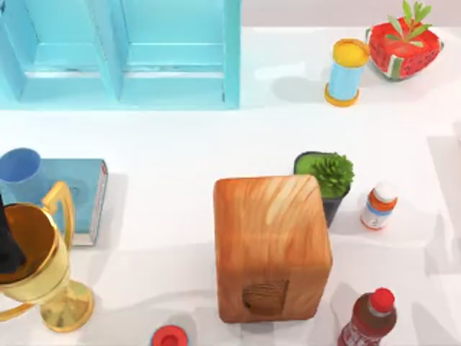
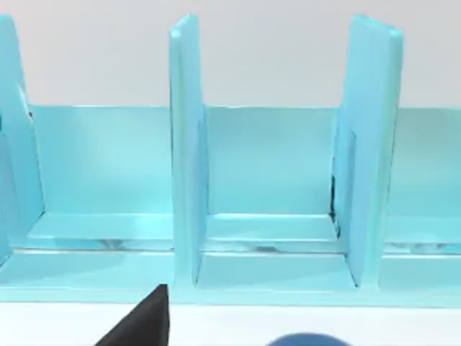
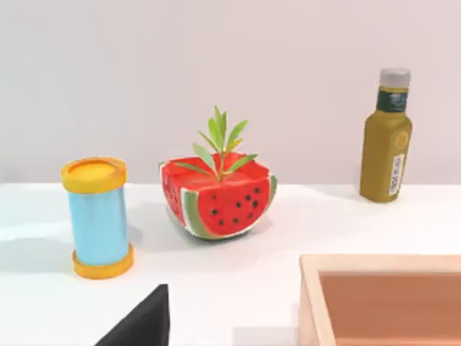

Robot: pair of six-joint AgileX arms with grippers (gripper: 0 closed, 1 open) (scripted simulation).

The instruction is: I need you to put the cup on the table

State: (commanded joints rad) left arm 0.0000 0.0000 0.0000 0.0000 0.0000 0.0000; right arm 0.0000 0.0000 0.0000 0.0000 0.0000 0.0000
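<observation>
The small blue cup (image 1: 20,170) is at the table's far left, by the left end of a teal book (image 1: 81,193). It rests there and is not held. A black part of my left arm (image 1: 7,241) crosses the gold trophy just in front of it. In the left wrist view one black finger (image 2: 140,326) shows, and the cup's blue rim (image 2: 306,339) peeks in close beside it. The white table (image 1: 166,151) spreads out to the right of the book. My right arm is parked, with one of its black fingers (image 3: 140,323) in the right wrist view.
A gold trophy (image 1: 39,270) stands close in front of the cup, and a turquoise cabinet (image 1: 122,54) stands behind it. A big wooden block (image 1: 270,245) sits mid-table with a potted plant (image 1: 328,176), bottles (image 1: 378,205) and a yellow-lidded can (image 1: 346,72) to its right.
</observation>
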